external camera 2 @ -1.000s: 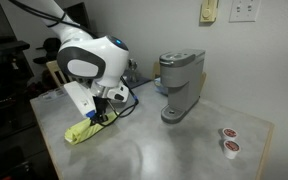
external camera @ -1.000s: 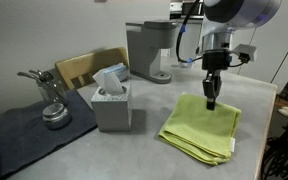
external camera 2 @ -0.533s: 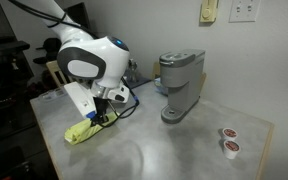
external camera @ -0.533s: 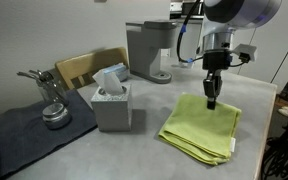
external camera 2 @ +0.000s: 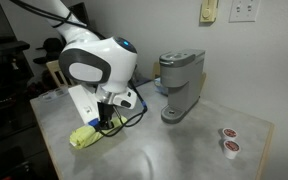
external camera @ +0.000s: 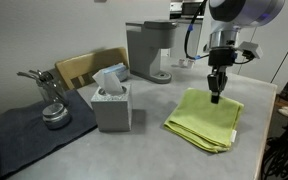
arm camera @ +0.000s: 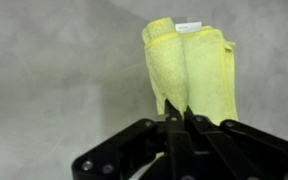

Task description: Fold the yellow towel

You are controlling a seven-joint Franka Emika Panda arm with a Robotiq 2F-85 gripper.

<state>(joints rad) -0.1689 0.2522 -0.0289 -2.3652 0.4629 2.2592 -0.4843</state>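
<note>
hand (external camera: 217, 97) pinching yellow towel (external camera: 204, 123), tissue box (external camera: 112, 106) nearby

Lighting is even and diffuse and comes from overhead; no hard shadow edges appear. In an exterior view the tissue box (external camera: 111, 105) casts only a faint, soft shadow on the grey table (external camera: 134, 150). In an exterior view the arm's white shell (external camera 2: 89, 65) carries a broad, mild highlight, while the left of the scene falls dark. Both exterior views are low in detail and slightly soft; no motion blur is evident. In the wrist view the yellow towel (arm camera: 189, 65) is brightly lit, close to saturation, and its white label (arm camera: 189, 27) is washed out. The gripper (arm camera: 179, 115), nearest the lens, reads as a dark, soft-focus silhouette.
</note>
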